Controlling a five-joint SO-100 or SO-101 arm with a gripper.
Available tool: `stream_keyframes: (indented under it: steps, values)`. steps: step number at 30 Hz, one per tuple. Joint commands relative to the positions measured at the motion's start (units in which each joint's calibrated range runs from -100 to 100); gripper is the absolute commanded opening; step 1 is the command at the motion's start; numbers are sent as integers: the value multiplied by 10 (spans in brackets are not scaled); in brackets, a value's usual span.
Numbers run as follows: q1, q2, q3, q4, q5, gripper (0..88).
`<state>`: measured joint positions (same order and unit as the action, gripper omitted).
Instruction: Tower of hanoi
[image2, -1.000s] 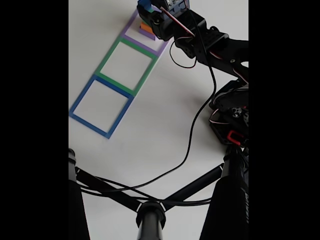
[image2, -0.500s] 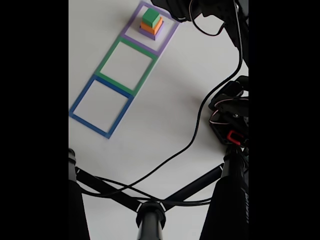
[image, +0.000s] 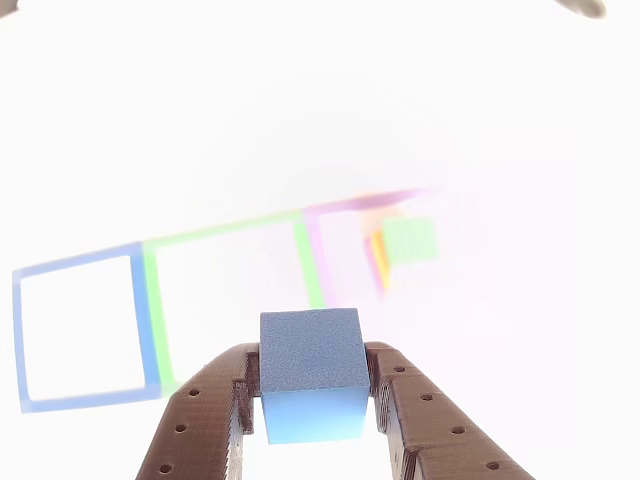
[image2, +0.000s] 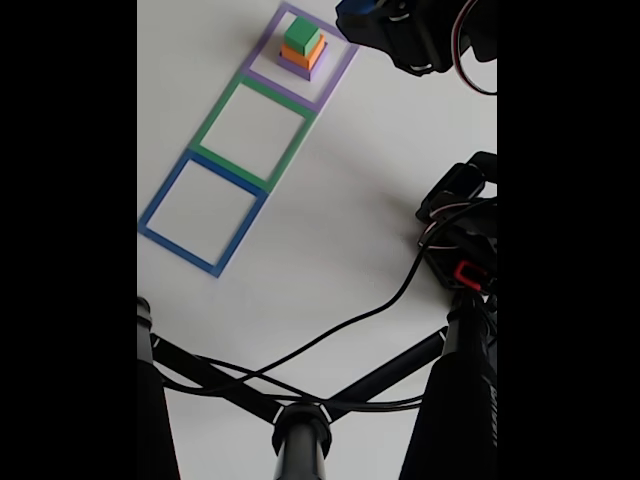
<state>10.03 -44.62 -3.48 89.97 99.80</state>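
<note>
In the other view my gripper (image: 310, 400) is shut on the small blue cube (image: 310, 372), its brown fingers (image: 205, 420) pressing both sides, and it is held above the white table. The rest of the tower stands inside the purple tape square (image2: 335, 75): a green block (image2: 302, 35) on top, an orange-yellow one (image2: 307, 55) under it and a purple one (image2: 297, 68) at the bottom. The same stack (image: 408, 240) shows blurred in the other view, beyond and right of the cube. In the fixed view my arm's head (image2: 400, 30) hangs right of the stack.
The green tape square (image2: 252, 125) and the blue tape square (image2: 203, 210) lie in a row below the purple one, both with nothing inside. The arm's base (image2: 460, 240) is at the right. A black cable (image2: 350, 320) and black tripod legs (image2: 300, 430) cross the bottom.
The gripper was at the stack one second ago with the blue cube. It has since lifted away to the right with the cube, leaving the green block as the stack's top.
</note>
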Motion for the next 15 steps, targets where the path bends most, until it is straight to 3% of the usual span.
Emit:
stream_keyframes:
  steps: [1,8,15]
  values:
    - [-41,-10,97,-63,2,28]
    - [-70,-44,332,-233,2,33]
    - [-87,-82,621,-524,2,36]
